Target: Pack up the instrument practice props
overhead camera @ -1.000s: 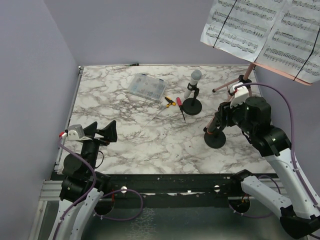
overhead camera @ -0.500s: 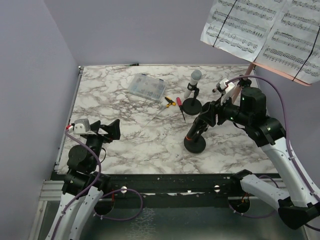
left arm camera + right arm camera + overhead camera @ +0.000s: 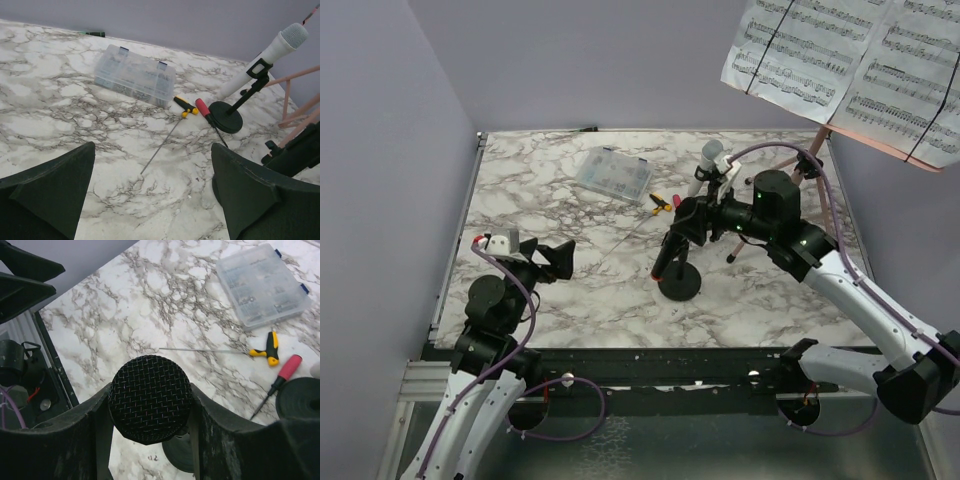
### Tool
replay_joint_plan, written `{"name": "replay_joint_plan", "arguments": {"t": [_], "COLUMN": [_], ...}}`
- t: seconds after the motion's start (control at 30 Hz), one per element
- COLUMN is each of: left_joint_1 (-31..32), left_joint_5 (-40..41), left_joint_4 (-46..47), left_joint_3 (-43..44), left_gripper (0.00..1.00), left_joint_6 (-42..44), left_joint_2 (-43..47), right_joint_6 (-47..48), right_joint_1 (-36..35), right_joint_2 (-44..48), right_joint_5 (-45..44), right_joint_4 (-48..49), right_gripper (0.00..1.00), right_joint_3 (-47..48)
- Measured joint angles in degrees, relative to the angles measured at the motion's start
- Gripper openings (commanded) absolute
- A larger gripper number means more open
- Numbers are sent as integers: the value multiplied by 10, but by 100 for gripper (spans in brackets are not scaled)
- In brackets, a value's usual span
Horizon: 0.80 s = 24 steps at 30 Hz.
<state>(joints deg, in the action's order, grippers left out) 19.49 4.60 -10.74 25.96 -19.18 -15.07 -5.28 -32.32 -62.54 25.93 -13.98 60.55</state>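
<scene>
The right gripper (image 3: 682,228) pinches the black microphone (image 3: 150,399) by its head. It has moved it, with its holder (image 3: 680,287), from the right to the middle of the table (image 3: 550,200). The left gripper (image 3: 152,200) is spread wide. Packing is just starting, I think.

Marble-patterned table (image 3: 540,215). I note on it:
- Clear compartment box (image 3: 135,75), far centre.
- Yellow screwdriver (image 3: 186,106) and red screwdriver (image 3: 204,107), side by side just right of the box.
- Round black holder base (image 3: 225,110), beside the screwdrivers.
- Pink tripod legs (image 3: 295,97), far right.
- Second black base (image 3: 679,284), near centre; contact with the table not confirmed.
</scene>
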Motion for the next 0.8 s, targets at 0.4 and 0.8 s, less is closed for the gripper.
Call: {"name": "replay_joint_plan", "arguments": {"t": [0.4, 0.8], "left_joint_1": [0, 33], "left_joint_5": [-133, -230], "left_joint_4": [63, 143], "left_joint_3": [0, 40], "left_gripper": [99, 99], "left_joint_6": [40, 62], "left_joint_2": [-88, -261], "right_joint_6": [-60, -158], "right_joint_1": [-83, -89], "right_joint_2": [-82, -73], "right_joint_5": [-97, -159], "right_joint_4": [164, 270], "right_gripper": [9, 5], "right_joint_3": [-14, -77]}}
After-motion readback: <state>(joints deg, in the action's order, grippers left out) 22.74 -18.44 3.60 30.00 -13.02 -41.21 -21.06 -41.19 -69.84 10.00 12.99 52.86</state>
